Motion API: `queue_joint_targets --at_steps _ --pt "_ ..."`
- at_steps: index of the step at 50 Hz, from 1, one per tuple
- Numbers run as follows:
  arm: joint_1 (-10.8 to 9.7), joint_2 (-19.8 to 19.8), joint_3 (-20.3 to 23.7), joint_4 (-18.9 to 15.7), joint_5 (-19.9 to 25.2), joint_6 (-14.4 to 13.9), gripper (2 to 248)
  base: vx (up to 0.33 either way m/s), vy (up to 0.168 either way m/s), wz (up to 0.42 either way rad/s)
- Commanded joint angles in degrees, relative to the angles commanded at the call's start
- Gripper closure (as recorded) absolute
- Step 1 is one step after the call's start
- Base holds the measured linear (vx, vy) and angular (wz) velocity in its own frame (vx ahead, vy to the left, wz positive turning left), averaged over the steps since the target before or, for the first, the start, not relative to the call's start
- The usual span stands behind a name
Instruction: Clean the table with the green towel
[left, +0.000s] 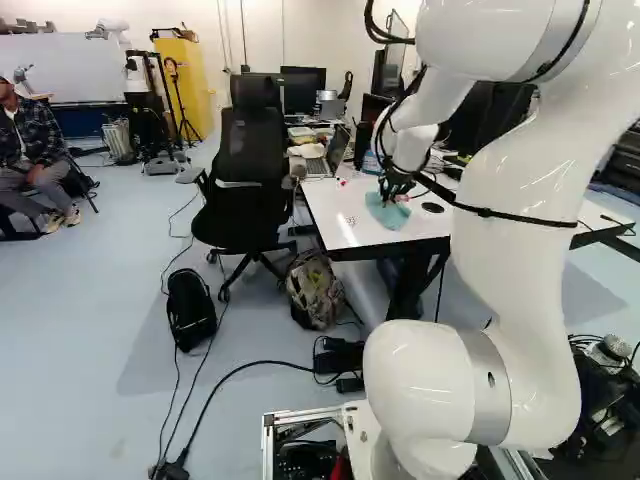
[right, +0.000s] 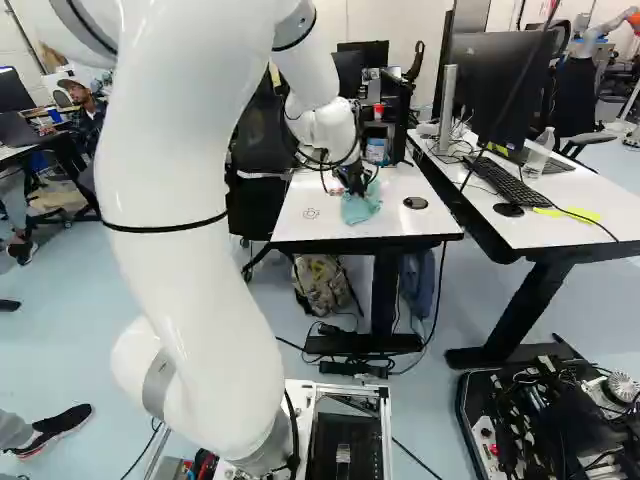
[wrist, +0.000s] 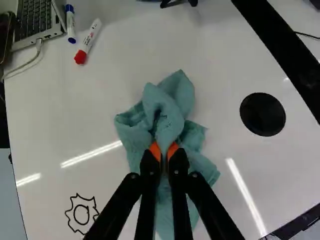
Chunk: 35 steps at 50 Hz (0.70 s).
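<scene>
A crumpled teal cloth towel (wrist: 172, 112) lies on the white-topped desk (wrist: 50, 115), its long axis running from beneath the black two-fingered end effector (left: 390, 195) to a peaked corner ahead. The orange pads (wrist: 155, 151) are nearly together, pinching a fold. Only the right base view shows the black keyboard (right: 510, 182). Print on the white, red-capped marker (wrist: 88, 41) is too small to read.

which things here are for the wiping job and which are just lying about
For the job: green towel, gripper, white table, probably the drawn mark

Just lying about: red-capped marker, blue-capped marker, laptop, black bag
</scene>
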Motion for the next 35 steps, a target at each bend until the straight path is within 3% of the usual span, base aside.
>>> queue_joint_targets --at_steps 35 --pt "-0.1 3.3 2.0 0.0 0.0 0.0 214 0.000 0.000 0.000"
